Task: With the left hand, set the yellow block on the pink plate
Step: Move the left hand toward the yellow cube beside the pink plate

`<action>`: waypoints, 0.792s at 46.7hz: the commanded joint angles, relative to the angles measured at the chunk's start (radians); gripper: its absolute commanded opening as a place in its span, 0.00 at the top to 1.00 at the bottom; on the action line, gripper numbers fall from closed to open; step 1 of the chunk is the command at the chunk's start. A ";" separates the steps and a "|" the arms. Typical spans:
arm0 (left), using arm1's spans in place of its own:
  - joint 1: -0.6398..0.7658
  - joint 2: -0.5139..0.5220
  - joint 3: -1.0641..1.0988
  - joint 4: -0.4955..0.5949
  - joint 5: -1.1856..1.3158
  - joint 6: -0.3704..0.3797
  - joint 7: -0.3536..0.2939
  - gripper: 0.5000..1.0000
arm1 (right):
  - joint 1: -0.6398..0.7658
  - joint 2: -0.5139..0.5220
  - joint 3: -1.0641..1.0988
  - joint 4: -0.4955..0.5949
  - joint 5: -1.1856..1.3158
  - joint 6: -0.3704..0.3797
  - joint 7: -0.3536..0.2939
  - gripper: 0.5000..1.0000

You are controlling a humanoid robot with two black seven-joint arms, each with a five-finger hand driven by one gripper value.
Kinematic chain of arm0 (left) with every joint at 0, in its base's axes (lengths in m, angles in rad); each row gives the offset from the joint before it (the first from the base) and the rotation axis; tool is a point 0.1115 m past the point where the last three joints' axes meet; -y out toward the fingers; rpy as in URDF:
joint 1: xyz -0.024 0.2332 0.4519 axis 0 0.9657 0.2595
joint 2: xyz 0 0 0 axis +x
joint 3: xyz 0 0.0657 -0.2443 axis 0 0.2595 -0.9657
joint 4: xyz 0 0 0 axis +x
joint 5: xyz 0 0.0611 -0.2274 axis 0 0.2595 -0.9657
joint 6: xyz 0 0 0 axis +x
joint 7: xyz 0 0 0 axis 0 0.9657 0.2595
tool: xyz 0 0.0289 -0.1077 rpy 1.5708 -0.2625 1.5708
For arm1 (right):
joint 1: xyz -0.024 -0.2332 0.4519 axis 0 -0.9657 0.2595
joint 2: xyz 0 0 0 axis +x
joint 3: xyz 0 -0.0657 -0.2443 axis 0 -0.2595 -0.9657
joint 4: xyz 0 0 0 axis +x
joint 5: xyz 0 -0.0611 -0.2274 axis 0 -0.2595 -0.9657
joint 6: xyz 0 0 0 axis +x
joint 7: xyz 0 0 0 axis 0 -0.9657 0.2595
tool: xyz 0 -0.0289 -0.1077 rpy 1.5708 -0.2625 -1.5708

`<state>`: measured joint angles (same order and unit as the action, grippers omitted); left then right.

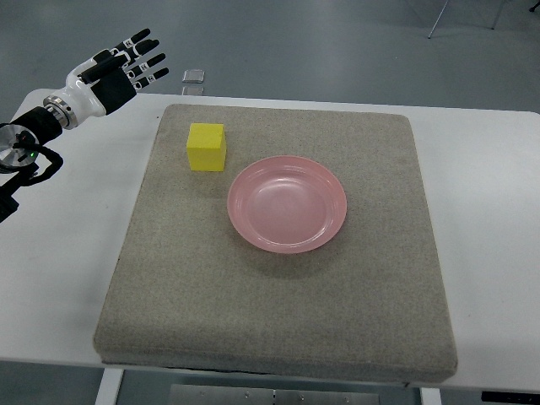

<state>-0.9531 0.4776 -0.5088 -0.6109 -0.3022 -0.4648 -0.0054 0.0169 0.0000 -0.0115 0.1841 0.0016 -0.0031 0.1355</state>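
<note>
You've got the yellow block (pixel 206 147) sitting flat on the grey mat (pixel 278 321), in the mat's far-left part, nothing touching it. Just to its right and a bit nearer you see the pink plate (pixel 287 204), round, shallow, with nothing in it; block and plate are close but a strip of mat shows between them, so no contact. The plate sits roughly mid-mat, slightly toward the far side. The mat is a thick square pad that covers most of the white table (pixel 59 278), with bare tabletop showing on the left, right and far edges. Now the left hand (pixel 126 69): it comes in from the left edge, up at the far-left corner, above the table's far edge and off the mat. Its black-and-white fingers (pixel 142 57) are stretched out and slightly spread, pointing right, holding nothing. It's well apart from the block, to the block's far left. You can see the wrist and dark forearm (pixel 25 148) running back down the left edge. Beyond the table, on the grey floor, there's a small pale flat object (pixel 193 76), too small to tell what. Far right top, thin metal legs (pixel 439 18) of something poke into view.
</note>
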 commanded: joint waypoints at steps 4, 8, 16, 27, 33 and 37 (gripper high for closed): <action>0.020 0.004 0.001 0.000 0.000 -0.003 -0.001 0.01 | 0.000 0.000 0.001 0.000 0.000 0.000 0.000 0.15; 0.020 0.003 0.000 0.000 0.000 -0.005 -0.001 0.01 | 0.000 0.000 0.001 0.000 0.001 0.000 0.001 0.15; 0.020 -0.001 -0.034 -0.006 -0.009 -0.017 -0.001 0.01 | 0.000 0.000 -0.001 0.000 0.000 0.000 0.001 0.15; 0.019 0.010 -0.048 0.000 0.002 -0.063 -0.005 0.01 | 0.000 0.000 0.001 0.000 0.000 0.000 0.000 0.15; 0.014 0.022 -0.036 0.002 0.067 -0.063 -0.005 0.01 | 0.000 0.000 0.001 0.000 0.000 0.000 0.001 0.15; 0.010 0.030 -0.037 0.000 0.217 -0.063 -0.008 0.01 | 0.000 0.000 0.001 0.000 0.000 0.000 0.001 0.15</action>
<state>-0.9407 0.5031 -0.5451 -0.6090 -0.1916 -0.5278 -0.0114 0.0169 0.0000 -0.0108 0.1841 0.0016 -0.0031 0.1355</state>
